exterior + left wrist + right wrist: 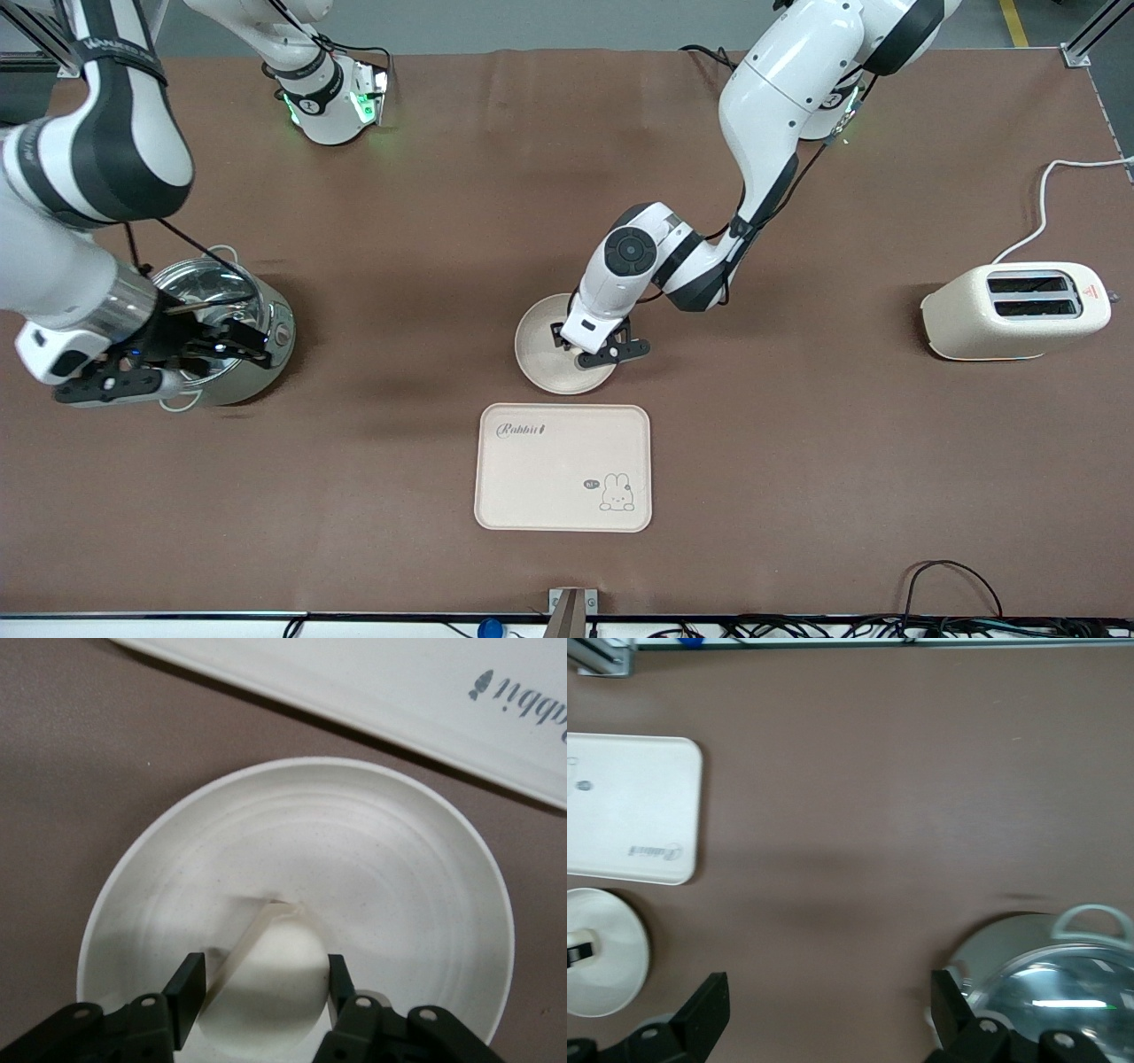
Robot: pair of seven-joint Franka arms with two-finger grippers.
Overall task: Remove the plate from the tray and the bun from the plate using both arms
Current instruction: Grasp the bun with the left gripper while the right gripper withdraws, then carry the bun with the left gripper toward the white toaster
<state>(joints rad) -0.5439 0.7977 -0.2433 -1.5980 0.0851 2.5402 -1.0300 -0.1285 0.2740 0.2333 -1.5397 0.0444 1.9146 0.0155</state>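
At the worktop's middle: the left arm [780,115] reaches down from its base and bends at the wrist, its hand [592,347] lowered over the plate [542,350].
Left hand: fingers [188,985] apart, one on each side of the pale rounded bun on the plate's inner floor; nothing is clamped.
Plate: round, cream, resting on the brown worktop [797,461], just beside the tray [563,467] and farther from the front camera than it.
Right arm: it [97,159] hangs toward its own end of the worktop, its hand [151,359] over the steel pot [252,332].
Right hand: fingers [709,1014] spread wide with only bare worktop between them in the right wrist view.
Only the left wrist view shows: faint concentric rings on the plate's floor and the gap between the left hand's fingers.
The front and right wrist views show: the pot's glass lid with a looped side handle, and the plate and tray well apart from it.
Only the front view shows: a cream two-slot toaster [1017,312] at the left arm's end of the worktop, its white cord trailing away.
Writing: the tray carries the word "Rabbit" at one corner and a rabbit drawing at the corner diagonal to it.
Bun: on the plate, between the left hand's fingers.
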